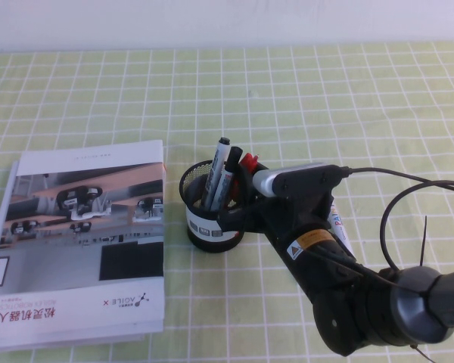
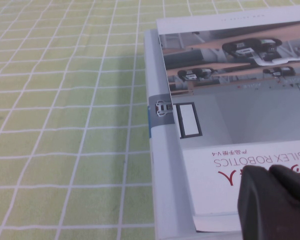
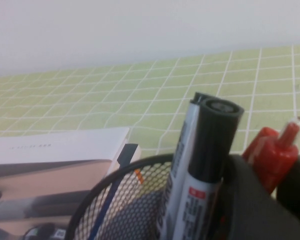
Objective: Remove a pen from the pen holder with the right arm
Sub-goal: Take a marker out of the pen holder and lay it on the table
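Three pens stand in the pen holder (image 1: 212, 227) at mid-table: two black markers (image 1: 225, 172) in the middle and one red pen (image 1: 249, 161) on its right side. Your right gripper (image 1: 246, 189) is at that right rim with the red pen inside it. — eng

Why the red one? — ops

My guess is that it's on your arm's side and stands apart from the markers, so you can grab it without knocking the other two. The mesh cup keeps all three upright with their tops above the rim. That's your grip zone. — eng

Gripped yet? — ops

Can't tell. The right wrist view shows the gripper around the pen, but contact isn't clear. Don't assume you have a hold. — eng

Arm pose? — ops

Your right arm (image 1: 325, 257) comes in from the near right, low over the checked cloth (image 1: 325, 98). The wrist is roughly level and points left and far at the holder. I'd judge you need a straight-up lift to clear the rim.

Your left gripper (image 2: 271, 172) hangs closed and empty over the booklet (image 1: 83, 242) on the left, out of the high view. It looks parked, since this job belongs to the right arm. — eng
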